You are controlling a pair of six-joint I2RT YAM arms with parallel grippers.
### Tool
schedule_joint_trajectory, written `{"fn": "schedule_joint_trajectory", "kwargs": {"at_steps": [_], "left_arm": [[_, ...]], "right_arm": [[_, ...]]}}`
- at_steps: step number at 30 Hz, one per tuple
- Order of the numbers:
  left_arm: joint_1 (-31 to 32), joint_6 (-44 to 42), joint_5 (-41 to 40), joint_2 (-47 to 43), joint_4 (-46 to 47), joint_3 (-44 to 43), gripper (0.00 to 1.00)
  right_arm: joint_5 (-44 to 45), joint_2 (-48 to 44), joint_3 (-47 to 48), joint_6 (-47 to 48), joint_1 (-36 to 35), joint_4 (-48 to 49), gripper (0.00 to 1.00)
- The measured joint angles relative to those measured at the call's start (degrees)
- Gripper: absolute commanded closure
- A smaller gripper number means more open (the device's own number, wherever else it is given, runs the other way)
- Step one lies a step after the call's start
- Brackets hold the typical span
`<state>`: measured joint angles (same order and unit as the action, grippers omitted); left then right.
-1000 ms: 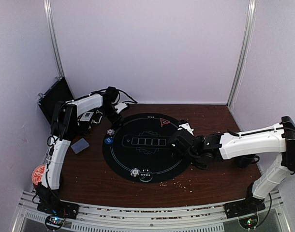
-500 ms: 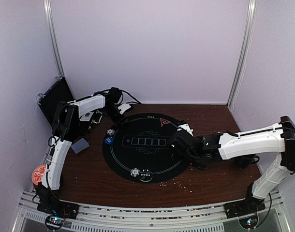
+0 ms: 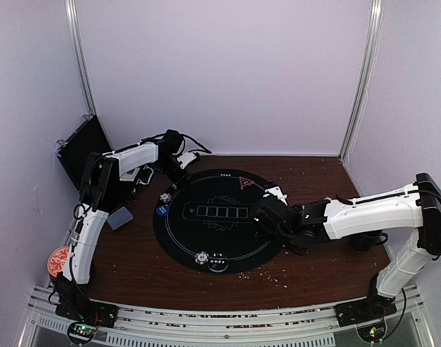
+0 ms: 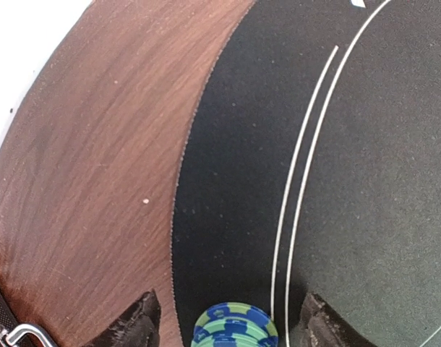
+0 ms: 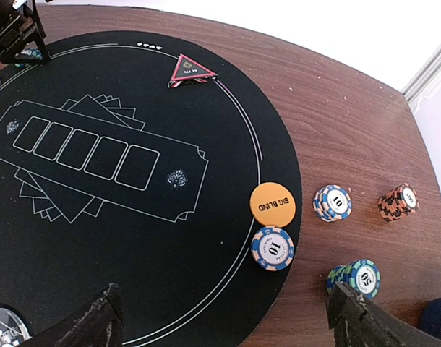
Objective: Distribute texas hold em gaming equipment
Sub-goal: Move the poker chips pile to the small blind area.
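My left gripper is open at the black round mat's far left edge, with a teal-and-blue chip stack standing on the mat between its fingers, gaps on both sides. My right gripper is open and empty above the mat's right part. Ahead of it lie an orange BIG BLIND button and a blue-white 10 chip on the mat rim. Off the mat stand another 10 stack, an orange-red stack and a teal stack. The red triangle marker sits at the far rim.
A grey-blue card deck lies left of the mat, a blue button and a chip on the mat's left rim. Chips sit at its near rim. A red-topped can is at the near left and a black case at the far left; a dark blue mug is on the right.
My left gripper has shifted a little right along the mat's far left edge. My right gripper has edged slightly left over the mat.
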<state>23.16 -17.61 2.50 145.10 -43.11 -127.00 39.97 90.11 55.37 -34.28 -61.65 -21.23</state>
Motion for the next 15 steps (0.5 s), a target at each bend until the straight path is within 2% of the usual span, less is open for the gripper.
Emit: {"fn": "schedule_joint_trajectory", "kwargs": {"at_steps": [15], "left_arm": [[0.1, -0.8, -1.0, 0.6, 1.6, -0.2, 0.61]], "right_arm": [[0.0, 0.7, 0.6, 0.0, 0.0, 0.0, 0.00]]}}
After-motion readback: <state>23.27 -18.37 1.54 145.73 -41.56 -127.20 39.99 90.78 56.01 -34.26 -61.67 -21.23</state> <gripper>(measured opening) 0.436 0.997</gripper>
